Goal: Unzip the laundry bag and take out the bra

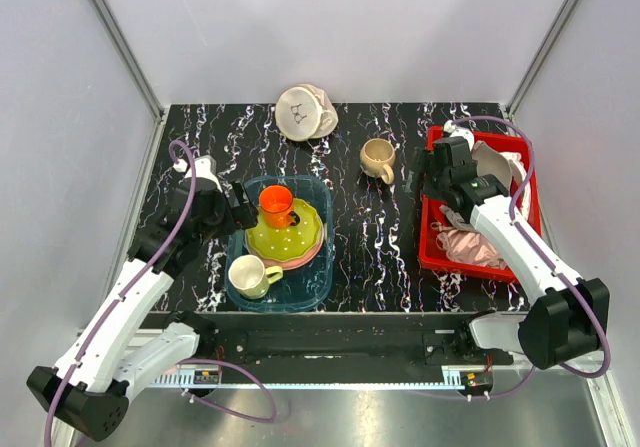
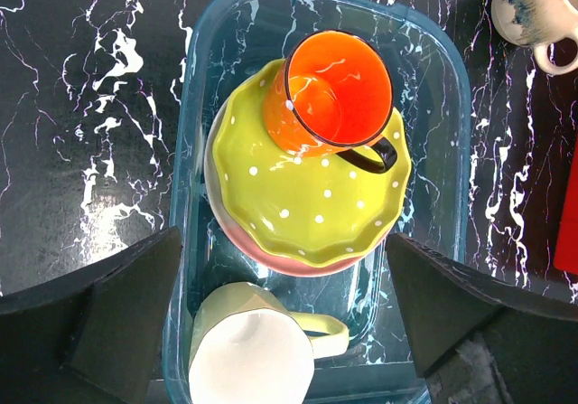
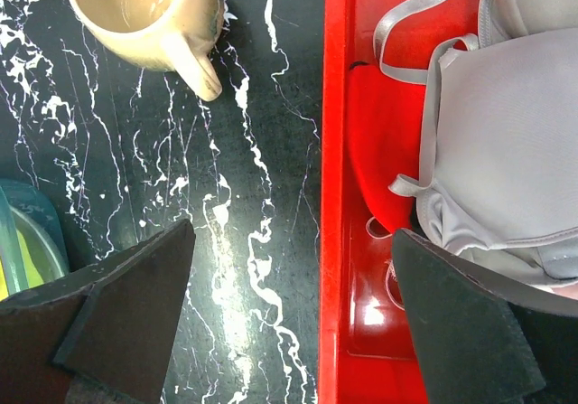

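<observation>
Two grippers hang over the table, both with jaws spread wide and nothing between them. The left gripper (image 2: 282,241) hovers above a clear blue tub (image 2: 185,151), with a green dotted plate (image 2: 307,205) stacked on a pink plate (image 2: 289,261) directly beneath its jaws and an orange cup (image 2: 330,92) standing on the plates just ahead. A pale mug (image 2: 253,354) sits at the near end of the tub. The right gripper (image 3: 293,234) straddles the left wall of a red basket (image 3: 336,151). A grey-beige bra (image 3: 506,142) lies inside on the outer side of its jaws, and a beige mug (image 3: 149,11) stands on the marbled table (image 3: 262,151) ahead and to the inner side. The laundry bag (image 1: 305,112) sits at the far edge of the table, well apart from both grippers. It is ahead of the left jaws and off to their right, and ahead of the right jaws and further off to their left. The left arm looks somewhat nearer, though either would have to reach forward and inward. The bag is round, so it has no real long axis. It rests tilted with its drawn face turned up toward the overhead camera, and the seam seems to run around the rim. I cannot make out the zip pull or how far the halves are closed. The bra to be taken out shows in no view and is presumably inside the bag, so the unzipping has not begun.
</observation>
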Action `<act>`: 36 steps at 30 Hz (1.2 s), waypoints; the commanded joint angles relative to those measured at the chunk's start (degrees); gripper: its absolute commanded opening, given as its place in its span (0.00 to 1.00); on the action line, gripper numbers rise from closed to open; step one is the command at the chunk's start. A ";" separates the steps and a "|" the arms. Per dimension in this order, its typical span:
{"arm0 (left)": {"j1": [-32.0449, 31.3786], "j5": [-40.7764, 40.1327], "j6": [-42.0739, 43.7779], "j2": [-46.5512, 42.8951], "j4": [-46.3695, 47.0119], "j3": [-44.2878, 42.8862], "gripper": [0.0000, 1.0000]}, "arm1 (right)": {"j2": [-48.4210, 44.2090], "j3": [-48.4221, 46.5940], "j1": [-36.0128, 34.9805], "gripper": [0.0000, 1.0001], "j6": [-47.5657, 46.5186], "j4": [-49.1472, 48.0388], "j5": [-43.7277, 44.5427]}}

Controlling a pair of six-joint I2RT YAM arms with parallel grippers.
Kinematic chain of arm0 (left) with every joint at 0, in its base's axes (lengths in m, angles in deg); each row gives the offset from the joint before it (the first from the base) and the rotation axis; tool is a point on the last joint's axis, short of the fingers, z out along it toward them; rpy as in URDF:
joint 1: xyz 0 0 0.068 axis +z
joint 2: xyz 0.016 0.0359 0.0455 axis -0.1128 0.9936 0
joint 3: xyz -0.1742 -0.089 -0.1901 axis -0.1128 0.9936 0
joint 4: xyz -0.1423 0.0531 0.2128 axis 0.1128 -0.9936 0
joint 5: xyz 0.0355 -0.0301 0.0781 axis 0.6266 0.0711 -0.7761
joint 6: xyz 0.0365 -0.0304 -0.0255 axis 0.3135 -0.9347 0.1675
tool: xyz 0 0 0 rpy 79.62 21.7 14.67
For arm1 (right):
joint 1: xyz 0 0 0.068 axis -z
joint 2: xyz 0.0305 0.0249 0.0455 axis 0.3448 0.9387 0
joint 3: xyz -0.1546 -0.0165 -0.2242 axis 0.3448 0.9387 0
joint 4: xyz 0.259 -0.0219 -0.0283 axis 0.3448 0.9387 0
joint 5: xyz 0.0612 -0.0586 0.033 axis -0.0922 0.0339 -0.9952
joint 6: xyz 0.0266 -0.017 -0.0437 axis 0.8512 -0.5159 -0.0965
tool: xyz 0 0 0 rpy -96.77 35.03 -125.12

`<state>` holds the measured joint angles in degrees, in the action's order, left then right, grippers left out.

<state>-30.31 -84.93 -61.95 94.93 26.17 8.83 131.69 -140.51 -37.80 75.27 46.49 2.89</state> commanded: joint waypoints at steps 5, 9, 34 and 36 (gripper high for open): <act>-0.07 -2.59 -1.61 0.18 1.08 -1.74 0.99 | -1.23 -0.40 -0.13 1.00 0.32 -5.72 -3.68; -0.07 -3.47 -1.61 1.67 1.25 -2.45 0.99 | 1.75 -3.65 -0.21 1.00 1.20 -8.54 -7.99; -0.07 -0.58 1.47 -1.76 14.26 2.47 0.99 | 78.47 -88.97 -7.68 1.00 -0.91 -12.94 -19.43; -0.07 0.48 1.73 -0.18 14.17 2.30 0.99 | 83.40 -94.70 -7.60 1.00 -0.12 -14.42 -19.69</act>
<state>-30.33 -87.02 -61.38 92.63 36.53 11.83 208.38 -223.54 -45.21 74.59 32.88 -15.23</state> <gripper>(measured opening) 0.987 0.994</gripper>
